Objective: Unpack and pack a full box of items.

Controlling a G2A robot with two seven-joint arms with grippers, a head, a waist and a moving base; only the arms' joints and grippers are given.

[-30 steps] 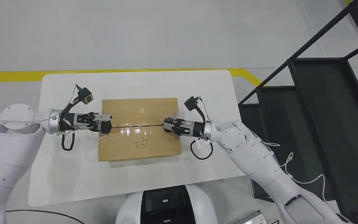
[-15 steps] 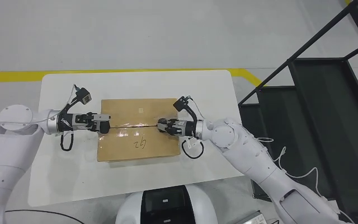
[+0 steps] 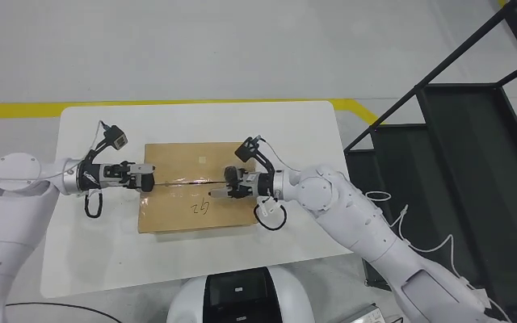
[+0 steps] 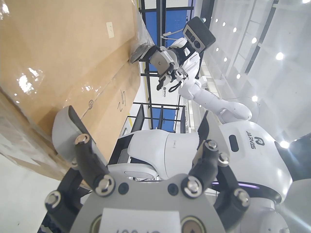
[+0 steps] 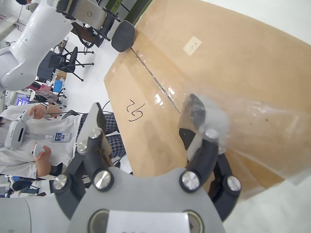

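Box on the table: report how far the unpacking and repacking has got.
Done: little. The box is shut and nothing is out of it. In hand: the right gripper sits on the seam, with loosened clear tape clinging to it, while the left gripper is at the box's opposite end. Left: strip the tape, open the box, empty it, then repack it.
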